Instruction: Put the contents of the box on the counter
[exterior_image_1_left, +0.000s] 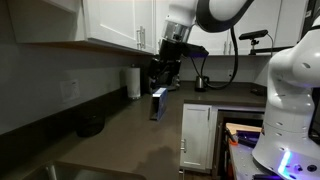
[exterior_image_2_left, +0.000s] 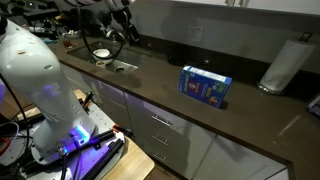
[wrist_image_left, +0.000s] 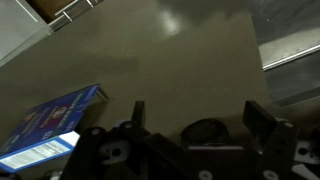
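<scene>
The hand (wrist_image_left: 198, 118) has its two dark fingers (wrist_image_left: 138, 112) spread wide, with nothing between them. In the wrist view, the small blue rectangular cardboard box (wrist_image_left: 52, 122) sits at eight o'clock from it, clear of the fingers, on the long dark grey-brown smooth table (wrist_image_left: 190, 50). In an exterior view the hand (exterior_image_1_left: 165, 72) hangs over the box (exterior_image_1_left: 158, 105), which stands at six o'clock below it. The box's face carries pale printing too blurred to read, and what is inside is hidden. A white paper-towel roll (exterior_image_2_left: 283, 64) stands upright at two o'clock from the box (exterior_image_2_left: 205, 86), well apart.
</scene>
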